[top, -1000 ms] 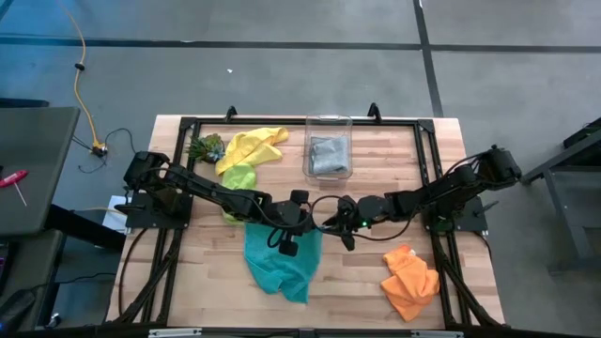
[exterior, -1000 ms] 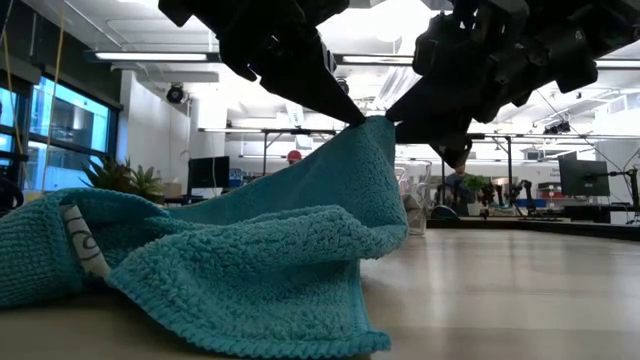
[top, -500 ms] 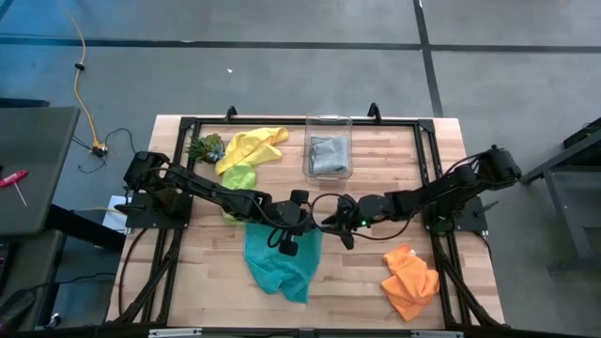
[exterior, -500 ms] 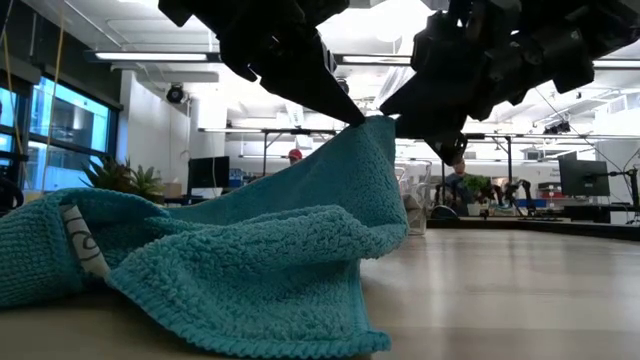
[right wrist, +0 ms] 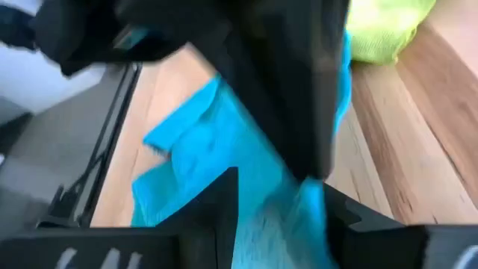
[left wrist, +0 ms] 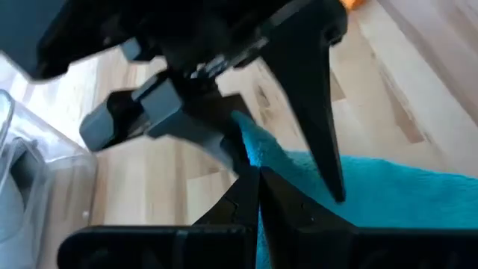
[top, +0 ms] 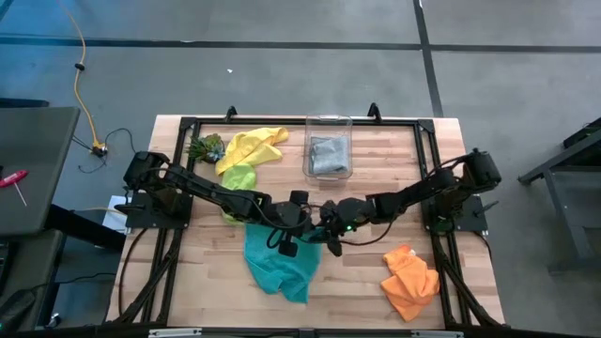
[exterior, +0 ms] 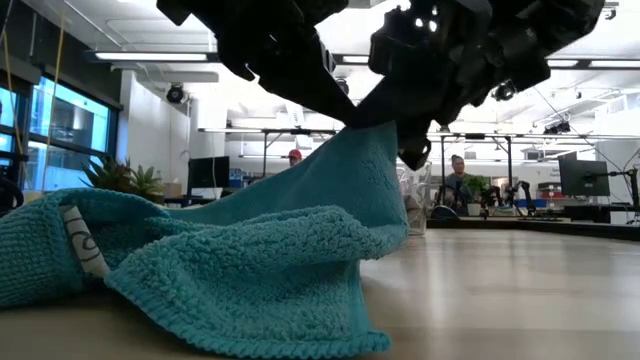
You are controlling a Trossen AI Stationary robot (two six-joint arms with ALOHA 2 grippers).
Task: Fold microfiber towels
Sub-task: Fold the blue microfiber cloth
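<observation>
The soft teal microfiber towel (top: 280,258) lies crumpled near the centre of the pale wooden counter (top: 366,282), trailing toward six o'clock; one corner of it is lifted off the wood, and the low view shows that peak pinched under the dark left gripper (top: 302,223), whose jaws are closed on the cloth; the left wrist view shows the same, the teal edge caught between the tips. The dark right gripper (top: 331,228) sits just beside it at three o'clock of that raised corner, its jaws partly parted and straddling the teal fabric in the right wrist view; whether they have yet clamped it I cannot tell, so the grip there looks unfinished. Elsewhere, the yellow microfiber towel (top: 252,145) lies rumpled at about eleven o'clock, with the lime green microfiber towel (top: 238,176) touching its near edge; the orange microfiber towel (top: 410,281) is bunched at about four o'clock, well apart from the arms; the grey microfiber towel (top: 328,155) rests inside the clear plastic box (top: 329,122) at twelve o'clock; a small green leafy clump (top: 206,147) sits beside the yellow one. Judging by how things lie, the work is at an early stage: none of the cloths on the counter shows a neat fold; the teal one is only being taken up by a corner, and the yellow, lime green and orange ones all seem left to do.
</observation>
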